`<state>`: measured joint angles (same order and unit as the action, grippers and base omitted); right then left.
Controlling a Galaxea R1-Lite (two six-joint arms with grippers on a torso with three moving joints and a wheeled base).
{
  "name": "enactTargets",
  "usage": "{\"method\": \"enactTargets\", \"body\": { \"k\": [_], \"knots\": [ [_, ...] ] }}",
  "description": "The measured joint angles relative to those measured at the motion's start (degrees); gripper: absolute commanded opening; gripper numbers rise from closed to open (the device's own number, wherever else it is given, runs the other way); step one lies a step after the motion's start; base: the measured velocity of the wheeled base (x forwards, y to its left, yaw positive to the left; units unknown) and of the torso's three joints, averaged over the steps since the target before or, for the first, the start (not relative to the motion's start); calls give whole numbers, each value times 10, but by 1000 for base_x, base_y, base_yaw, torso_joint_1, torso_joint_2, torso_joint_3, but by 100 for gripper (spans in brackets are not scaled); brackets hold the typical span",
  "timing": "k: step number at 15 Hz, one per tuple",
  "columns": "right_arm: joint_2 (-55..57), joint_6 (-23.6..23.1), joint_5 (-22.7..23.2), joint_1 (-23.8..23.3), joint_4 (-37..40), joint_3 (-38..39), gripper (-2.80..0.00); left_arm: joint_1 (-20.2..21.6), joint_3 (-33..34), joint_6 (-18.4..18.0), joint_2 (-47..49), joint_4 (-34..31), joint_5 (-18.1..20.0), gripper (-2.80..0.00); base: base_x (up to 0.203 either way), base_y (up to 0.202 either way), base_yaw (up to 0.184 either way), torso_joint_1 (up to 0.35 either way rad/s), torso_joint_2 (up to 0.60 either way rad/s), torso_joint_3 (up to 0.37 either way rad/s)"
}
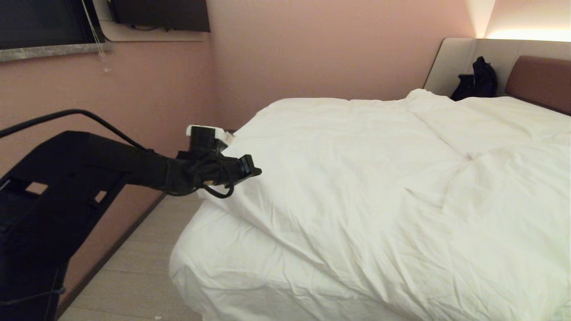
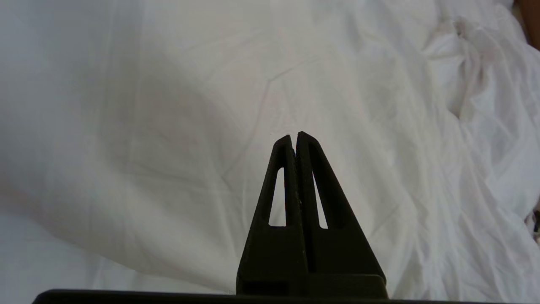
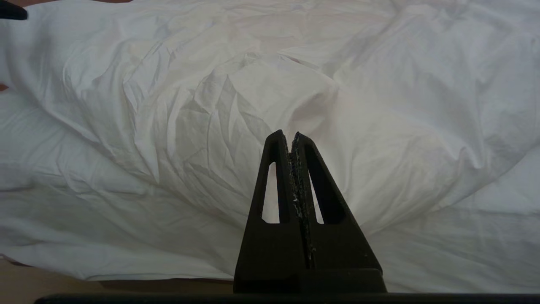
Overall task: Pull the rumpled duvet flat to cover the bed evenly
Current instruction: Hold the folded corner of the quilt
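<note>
The puffy white duvet [image 1: 379,187] lies creased across the bed [image 1: 232,276], its near edge running slantwise, with bare sheet showing at the bed's near left corner. My left gripper [image 1: 255,170] is raised beside the duvet's left edge, shut and empty, pointing at the quilt. In the left wrist view its black fingers [image 2: 294,137] are pressed together over the duvet [image 2: 177,126]. The right gripper [image 3: 287,135] is out of the head view; its wrist view shows it shut and empty, facing the rumpled duvet [image 3: 236,105] above the bed's edge.
A pink wall [image 1: 169,89] runs close along the bed's left side, leaving a narrow strip of pale floor [image 1: 138,263]. A padded beige-and-brown headboard [image 1: 535,76] stands at the far right, with a black bag [image 1: 477,80] against it. A window sill [image 1: 49,51] sits upper left.
</note>
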<state>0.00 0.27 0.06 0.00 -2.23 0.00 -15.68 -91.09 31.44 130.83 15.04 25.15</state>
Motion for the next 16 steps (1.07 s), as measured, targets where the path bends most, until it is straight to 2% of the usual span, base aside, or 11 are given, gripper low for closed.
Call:
{"method": "enactTargets", "body": {
  "k": [6, 7, 9, 16],
  "knots": [
    [0, 1, 0, 0, 0, 0, -280, 0, -16, 3, 40, 0, -22, -280, 0, 0, 0, 0, 0, 0],
    [0, 0, 0, 0, 0, 0, -280, -1, -17, 3, 42, 0, -27, 0, 0, 0, 0, 0, 0, 0],
    [0, 0, 0, 0, 0, 0, -280, -2, -12, 1, 44, 0, -47, 0, 0, 0, 0, 0, 0, 0],
    [0, -1, 0, 0, 0, 0, -280, -5, -13, -1, 53, 0, -50, 0, 0, 0, 0, 0, 0, 0]
  ]
}}
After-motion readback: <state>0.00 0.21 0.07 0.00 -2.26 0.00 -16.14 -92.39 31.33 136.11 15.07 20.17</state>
